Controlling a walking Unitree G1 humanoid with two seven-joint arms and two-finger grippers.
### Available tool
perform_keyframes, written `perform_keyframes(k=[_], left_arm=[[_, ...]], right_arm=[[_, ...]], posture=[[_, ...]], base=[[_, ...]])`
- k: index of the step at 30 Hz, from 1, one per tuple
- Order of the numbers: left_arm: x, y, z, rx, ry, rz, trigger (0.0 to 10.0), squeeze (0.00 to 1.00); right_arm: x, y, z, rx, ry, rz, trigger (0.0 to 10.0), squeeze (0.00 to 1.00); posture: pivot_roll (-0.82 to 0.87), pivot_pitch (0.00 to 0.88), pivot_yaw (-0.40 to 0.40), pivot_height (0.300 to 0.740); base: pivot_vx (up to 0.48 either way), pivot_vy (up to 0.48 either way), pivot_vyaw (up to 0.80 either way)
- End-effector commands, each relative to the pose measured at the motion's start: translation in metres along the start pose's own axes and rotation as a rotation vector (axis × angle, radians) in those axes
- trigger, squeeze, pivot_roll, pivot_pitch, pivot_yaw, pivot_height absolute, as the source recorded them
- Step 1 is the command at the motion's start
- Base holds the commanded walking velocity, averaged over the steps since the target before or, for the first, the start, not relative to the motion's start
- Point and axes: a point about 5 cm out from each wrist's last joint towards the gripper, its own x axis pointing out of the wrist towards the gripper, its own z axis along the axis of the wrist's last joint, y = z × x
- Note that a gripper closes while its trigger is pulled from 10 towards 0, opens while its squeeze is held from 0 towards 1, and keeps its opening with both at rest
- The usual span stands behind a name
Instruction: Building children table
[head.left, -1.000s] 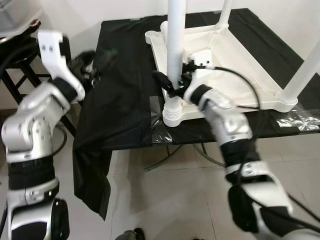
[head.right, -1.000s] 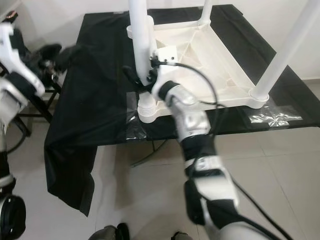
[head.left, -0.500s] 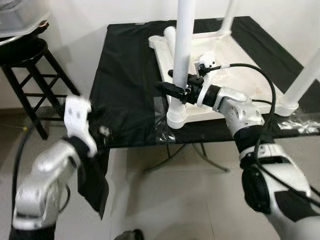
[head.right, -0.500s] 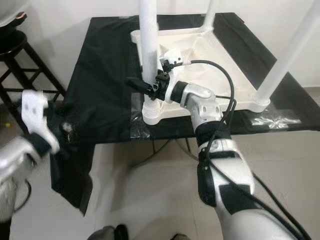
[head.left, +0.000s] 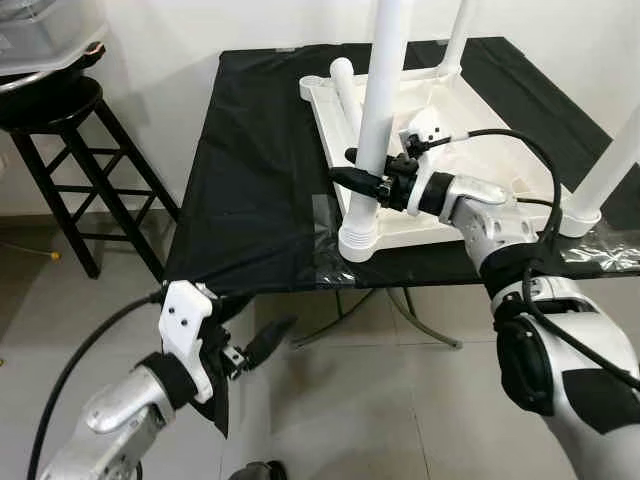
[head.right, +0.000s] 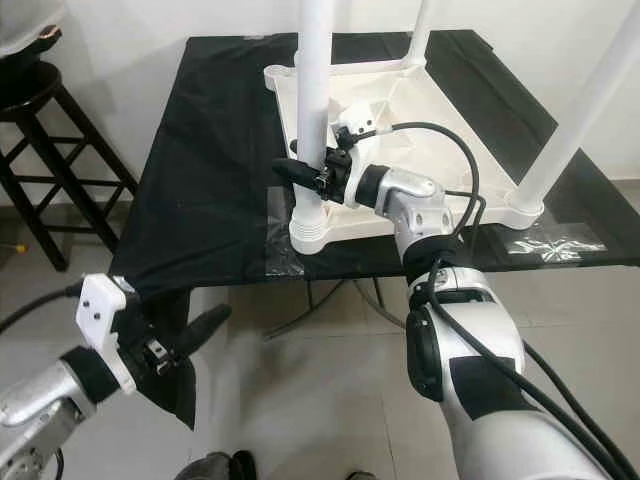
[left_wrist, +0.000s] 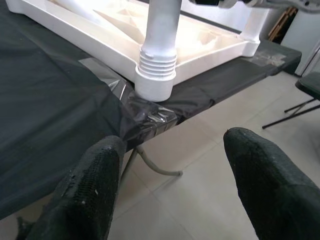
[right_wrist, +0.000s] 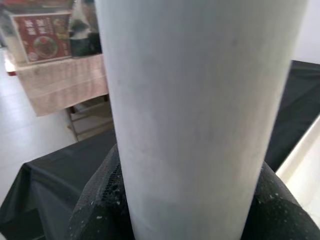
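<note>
A white children's table (head.right: 440, 110) lies upside down on a black-covered table (head.left: 250, 170). Its near-left leg (head.left: 380, 110) stands upright in a ribbed corner socket (left_wrist: 156, 75). My right gripper (head.left: 358, 178) is shut on this leg a little above the socket; in the right wrist view the leg (right_wrist: 200, 100) sits between the black fingers (right_wrist: 100, 210). Two more legs (head.left: 610, 165) stand at the far and right corners. A loose white leg (head.left: 345, 85) lies along the tabletop's left rim. My left gripper (head.left: 255, 345) hangs open below the table's front edge, holding nothing.
A black stool (head.left: 60, 130) with a clear plastic bin (head.left: 40, 30) stands at the left. Clear tape patches (head.left: 600, 250) hold the cloth at the front edge. Metal table legs (head.left: 420, 320) show underneath, over a tiled floor (head.left: 380, 420).
My left arm has swung down from beside the stool to below the table's front edge, fingers open. The right gripper stays shut on the leg. The camera has shifted.
</note>
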Motion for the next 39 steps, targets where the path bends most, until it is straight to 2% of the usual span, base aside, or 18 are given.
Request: perform_keyframes(k=[1,2,4,5,7,13,14,15,17,18,19,22,28,29,30,32,34,39], left_arm=[[-0.003,-0.001,-0.005,-0.013,0.018,0.011,10.0,0.0],[-0.003,-0.001,-0.005,-0.013,0.018,0.011,10.0,0.0],[-0.005,-0.004,-0.005,0.001,0.021,-0.006,10.0,0.0],[-0.005,-0.004,-0.005,0.001,0.021,-0.006,10.0,0.0],[-0.005,-0.005,-0.006,0.003,0.025,-0.026,10.0,0.0],[-0.001,-0.005,-0.009,0.01,0.035,-0.061,10.0,0.0],[0.0,-0.005,-0.009,0.013,0.037,-0.065,10.0,0.0],[0.001,-0.005,-0.01,0.013,0.036,-0.059,10.0,0.0],[0.001,-0.005,-0.01,0.012,0.033,-0.05,10.0,0.0],[0.001,-0.005,-0.01,0.009,0.029,-0.037,10.0,0.0],[0.001,-0.004,-0.011,0.012,0.025,-0.023,10.0,0.0],[0.0,-0.004,-0.012,0.018,0.023,-0.006,10.0,0.0],[0.0,-0.003,-0.017,0.02,0.018,0.041,10.0,0.0],[0.0,-0.003,-0.018,0.02,0.017,0.051,10.0,0.0],[0.0,-0.003,-0.019,0.021,0.016,0.061,10.0,0.0],[0.0,-0.003,-0.02,0.024,0.016,0.075,10.0,0.0],[0.0,-0.004,-0.02,0.026,0.015,0.079,10.0,0.0],[0.0,-0.005,-0.02,0.029,0.015,0.083,10.0,0.0]], right_arm=[[-0.007,0.012,-0.059,0.149,0.12,-0.461,0.0,0.0],[-0.007,0.012,-0.059,0.149,0.12,-0.461,0.0,0.0],[-0.024,0.061,-0.094,0.31,0.154,-0.793,0.0,0.0],[-0.024,0.061,-0.094,0.31,0.154,-0.793,0.0,0.0],[-0.028,0.084,-0.095,0.334,0.14,-0.866,0.0,0.0],[-0.011,0.083,-0.085,0.266,0.093,-0.826,0.0,0.0],[-0.009,0.081,-0.085,0.266,0.093,-0.823,9.1,0.0],[-0.009,0.08,-0.08,0.263,0.103,-0.824,10.0,0.0],[-0.009,0.08,-0.076,0.257,0.112,-0.809,10.0,0.0],[-0.01,0.078,-0.072,0.249,0.113,-0.792,10.0,0.41],[-0.01,0.078,-0.064,0.249,0.094,-0.762,10.0,1.0],[-0.009,0.072,-0.052,0.24,0.043,-0.697,10.0,1.0],[0.002,0.056,-0.022,0.157,-0.067,-0.406,10.0,1.0],[0.003,0.052,-0.016,0.123,-0.084,-0.335,10.0,0.61],[0.004,0.047,-0.012,0.07,-0.083,-0.221,10.0,0.0],[0.003,0.039,-0.01,-0.022,-0.036,-0.052,10.0,0.0],[0.002,0.037,-0.01,-0.045,-0.01,0.008,10.0,0.0],[0.002,0.024,-0.003,-0.009,-0.003,0.095,10.0,0.0]], posture=[[0.04,0.169,-0.014,0.74],[0.04,0.169,-0.014,0.74],[0.05,0.177,0.003,0.74],[0.05,0.177,0.003,0.74],[0.05,0.184,0.017,0.74],[0.04,0.163,0.023,0.74],[0.04,0.163,0.023,0.74],[0.04,0.161,0.018,0.74],[0.04,0.159,0.014,0.74],[0.04,0.158,0.011,0.74],[0.05,0.154,0.006,0.74],[0.05,0.143,0.002,0.74],[0.06,0.123,-0.005,0.74],[0.06,0.116,-0.008,0.74],[0.06,0.114,-0.011,0.74],[0.08,0.114,-0.012,0.74],[0.08,0.115,-0.012,0.74],[0.09,0.118,-0.012,0.74]], base=[[0.0,0.0,0.0],[0.0,0.0,0.0],[0.0,0.0,0.0],[0.0,0.0,0.0],[0.0,0.0,0.0],[0.0,0.0,0.0],[0.0,0.0,0.0],[0.0,0.0,0.0],[0.0,0.0,0.0],[0.0,0.0,0.0],[0.0,0.0,0.0],[0.0,0.0,0.0],[0.0,0.0,0.0],[0.0,0.0,0.0],[0.0,0.0,0.0],[0.0,0.0,0.0],[0.0,0.0,0.0],[0.0,0.0,0.0]])
